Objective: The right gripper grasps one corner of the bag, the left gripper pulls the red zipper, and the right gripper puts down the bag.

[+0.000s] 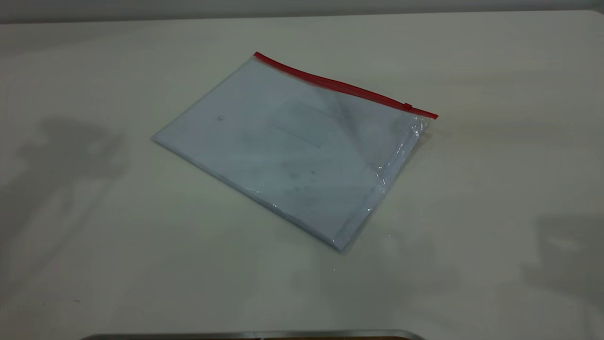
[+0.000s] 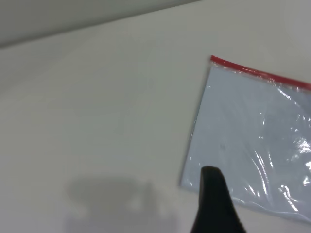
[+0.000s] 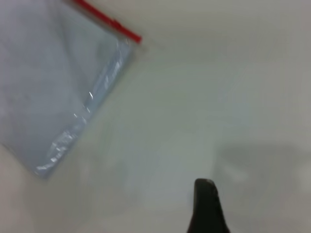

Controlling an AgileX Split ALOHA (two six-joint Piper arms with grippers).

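The bag lies flat on the white table, with white-bluish paper inside. The red zipper runs along its far long edge, and the small slider tab sits near the right end. The crinkled corner of the bag is at that right end. Neither arm shows in the exterior view. In the left wrist view the left gripper is a black tip over the bag's near left corner, well away from the zipper. In the right wrist view the right gripper hovers over bare table, apart from the bag and its corner.
The white table spreads round the bag on all sides. Arm shadows fall at its left and right. A metal rim runs along the front edge. The table's back edge meets a grey wall.
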